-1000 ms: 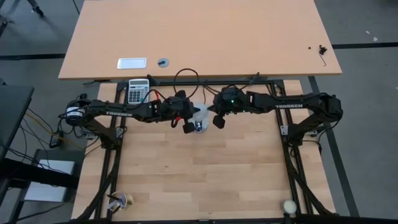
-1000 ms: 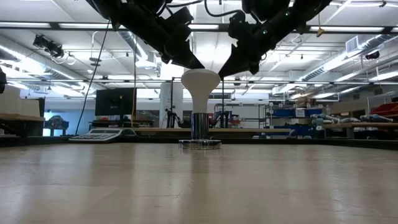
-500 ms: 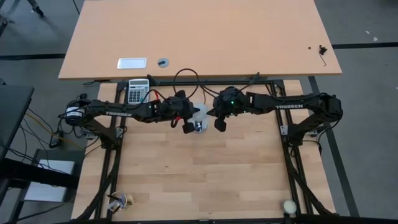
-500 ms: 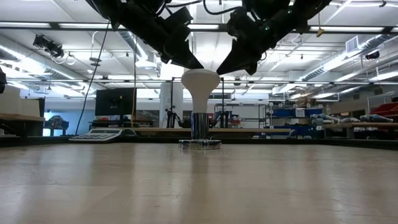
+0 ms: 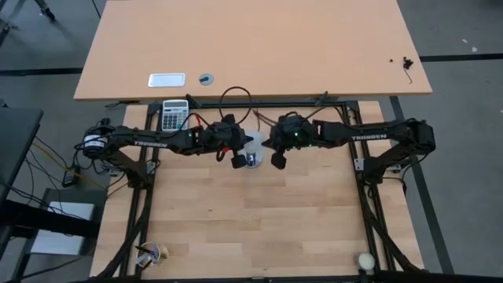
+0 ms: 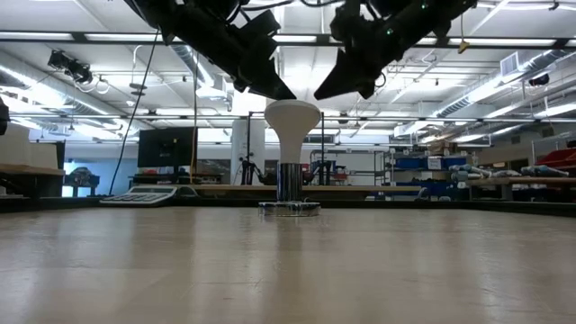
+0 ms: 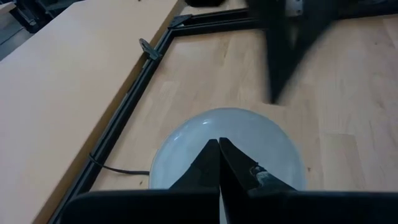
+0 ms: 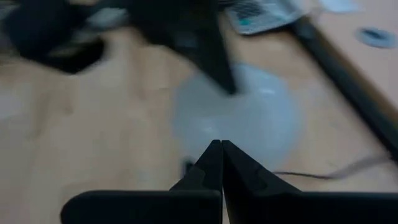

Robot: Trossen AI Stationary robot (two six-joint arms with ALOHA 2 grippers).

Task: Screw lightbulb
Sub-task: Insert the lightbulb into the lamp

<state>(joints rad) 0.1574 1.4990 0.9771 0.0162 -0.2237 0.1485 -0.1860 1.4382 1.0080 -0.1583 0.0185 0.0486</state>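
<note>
— Behind our counter (image 6: 288, 270) stretches a bright workshop of shelving and ceiling strip lights, with a second pale table (image 5: 251, 47) beyond the frame. Where do our two arms sit now?

— Both meet near the far middle of the counter, over the lightbulb (image 6: 291, 135). Our left gripper (image 6: 274, 88) hangs with its tip at the dome's upper edge on one side. Our right gripper (image 6: 328, 90) has changed: a second ago its tip sat lower and closer against the dome's other shoulder, and now we see it lifted up and slightly away, with a clear gap showing in the low view.

— And the jaws?

— Closed on both, holding nothing; each wrist view shows the two fingers pressed together to a point above the white dome.

— Where does the lightbulb stand?

— Upright, its grey base down in the silver socket (image 6: 289, 208), which rests flat on the counter with a black cord (image 5: 236, 94) trailing away. It hasn't shifted or tilted as we backed off.

— So what does that mean?

— We judge the bulb seated and standing by itself. Whether it's screwed fully home, we can't tell from here. The calculator (image 5: 174, 115) sits well aside, untouched.
</note>
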